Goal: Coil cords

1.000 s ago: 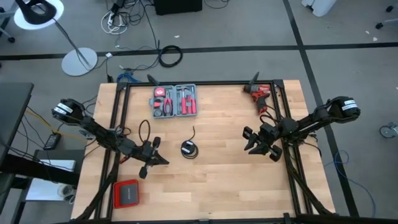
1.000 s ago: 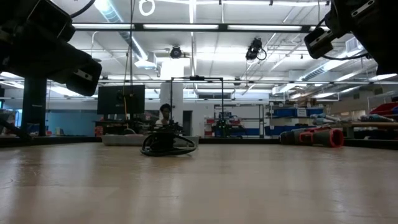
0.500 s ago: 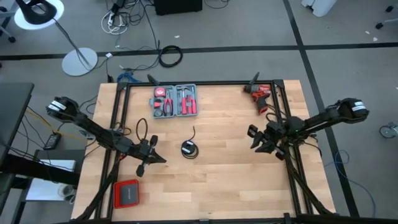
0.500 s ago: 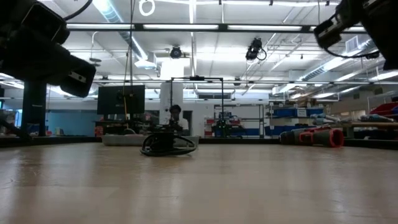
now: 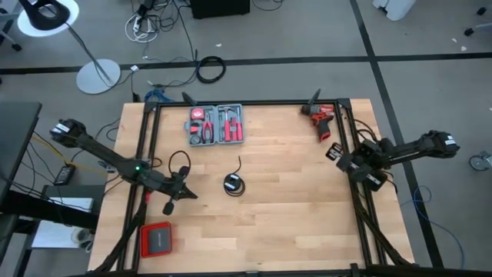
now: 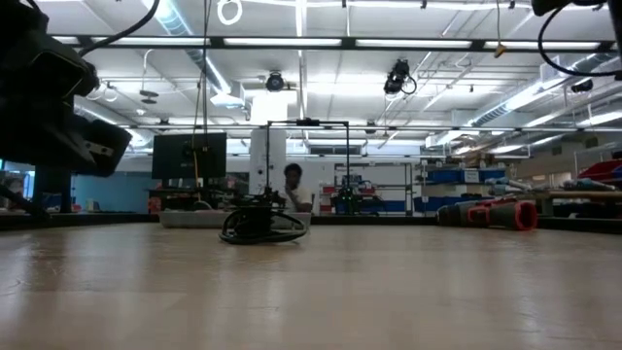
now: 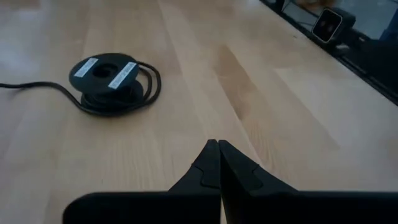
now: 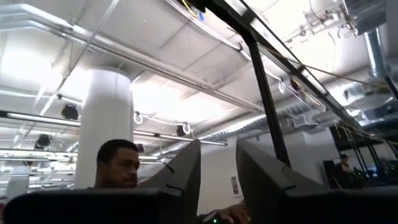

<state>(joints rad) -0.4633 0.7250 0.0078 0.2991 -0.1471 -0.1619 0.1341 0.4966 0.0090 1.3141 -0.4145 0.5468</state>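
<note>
One cord (image 5: 234,183) on my table (image 5: 292,231), wound into a small black coil approx mid-table, w/ a free tail running from the coil toward the tool case (image 5: 216,124) at the far edge. So the tail's long axis goes near-to-far across the boards; the coil itself lies flat.

Around it: red drill (image 5: 320,117) at the far right corner, red-and-grey box (image 5: 157,239) at the near left corner. Nothing sits btw the coil and either arm.

Left gripper (image 5: 184,193) hangs just left of the coil, apart from it, fingers pinched together w/ nothing in them. Right gripper (image 5: 339,160) is off at the right table edge, well apart from the cord.

Left wrist view shows two white labels on the coil's top face and loops around it; high view shows the labels too. Right wrist view points up at the ceiling, its fingers (image 8: 186,168) parted w/ a gap, nothing held, a person (image 8: 118,163) beyond. Low view shows the coil (image 6: 262,226) side-on, flat on the wood.
</note>
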